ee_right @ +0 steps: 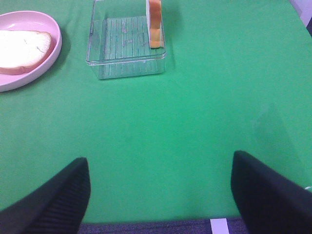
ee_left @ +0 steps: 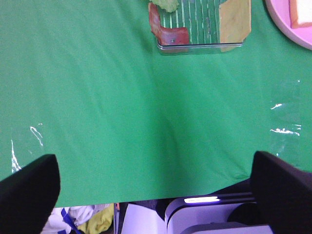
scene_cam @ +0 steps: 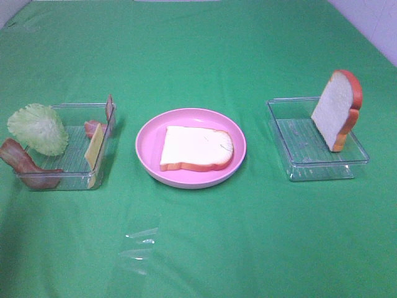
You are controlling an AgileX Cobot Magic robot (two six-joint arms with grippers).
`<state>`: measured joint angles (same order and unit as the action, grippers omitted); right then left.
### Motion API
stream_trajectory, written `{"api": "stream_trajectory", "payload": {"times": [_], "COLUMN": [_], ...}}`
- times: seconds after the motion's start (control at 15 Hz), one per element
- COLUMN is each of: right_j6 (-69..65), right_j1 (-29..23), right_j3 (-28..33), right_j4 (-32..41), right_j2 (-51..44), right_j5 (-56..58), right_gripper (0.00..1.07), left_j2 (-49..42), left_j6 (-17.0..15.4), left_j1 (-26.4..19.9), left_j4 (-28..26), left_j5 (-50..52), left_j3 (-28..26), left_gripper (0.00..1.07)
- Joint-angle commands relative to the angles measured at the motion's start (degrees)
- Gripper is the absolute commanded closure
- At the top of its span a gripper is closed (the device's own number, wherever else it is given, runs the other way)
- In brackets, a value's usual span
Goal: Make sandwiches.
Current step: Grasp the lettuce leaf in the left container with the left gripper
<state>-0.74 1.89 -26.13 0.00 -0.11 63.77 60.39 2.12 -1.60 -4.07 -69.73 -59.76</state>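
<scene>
One white bread slice [scene_cam: 197, 148] with an orange-brown crust lies flat on the round pink plate [scene_cam: 147, 141] in the middle of the green cloth. A second bread slice [scene_cam: 336, 109] stands on edge, leaning in the right clear tray [scene_cam: 291, 149]. The left clear tray [scene_cam: 77, 180] holds a pale green lettuce leaf [scene_cam: 38, 128], a yellow cheese square [scene_cam: 94, 149] and reddish-brown bacon strips [scene_cam: 25, 162]. Neither gripper shows in the high view. The left gripper [ee_left: 153, 170] is open over bare cloth, short of the left tray [ee_left: 200, 46]. The right gripper [ee_right: 160, 163] is open and empty, short of the right tray [ee_right: 126, 66].
A patch of clear film [scene_cam: 139, 245] glints on the cloth in front of the plate. The table's front edge and a machine base [ee_left: 209, 219] show below the left gripper. A pale wall strip [scene_cam: 372, 25] runs along the far right.
</scene>
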Motion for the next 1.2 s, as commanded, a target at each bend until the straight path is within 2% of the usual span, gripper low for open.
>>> {"api": "stream_trajectory", "payload": {"times": [0.07, 0.13, 0.33, 0.47, 0.6, 0.67, 0.73, 1.2], "right_j6": [0.74, 0.74, 0.74, 0.74, 0.74, 0.74, 0.74, 0.74], "right_j1": [0.29, 0.29, 0.29, 0.29, 0.29, 0.29, 0.29, 0.29], "right_j3": [0.17, 0.17, 0.17, 0.17, 0.17, 0.17, 0.17, 0.17], "right_j4": [-0.34, -0.34, -0.34, -0.34, -0.34, -0.34, -0.34, -0.34], "right_j2": [-1.49, -1.49, -1.49, -1.49, -1.49, -1.49, -1.49, -1.49], "right_j5": [-0.29, -0.29, -0.29, -0.29, -0.29, -0.29, -0.29, -0.29], "right_gripper": [0.3, 0.3, 0.3, 0.3, 0.3, 0.3, 0.3, 0.3], "left_j2": [11.92, 14.78, 28.42, 34.72, 37.76, 38.33, 41.83, 59.59], "left_j6": [2.75, 3.84, 9.22, 12.49, 11.52, 12.49, 14.84, 16.9], "left_j1": [-0.34, -0.92, -5.79, -8.48, -9.8, -9.8, -9.8, -9.68], "left_j4": [0.17, -0.63, -6.47, -6.3, -5.84, -5.21, -5.44, -15.01], "left_j5": [-5.56, -5.56, -5.61, -4.24, -2.92, -0.86, -1.15, -5.67], "left_j3": [-7.05, -8.88, -19.19, -24.18, -26.47, -26.3, -28.25, -41.48], "left_gripper": [0.09, 0.09, 0.09, 0.09, 0.09, 0.09, 0.09, 0.09]}}
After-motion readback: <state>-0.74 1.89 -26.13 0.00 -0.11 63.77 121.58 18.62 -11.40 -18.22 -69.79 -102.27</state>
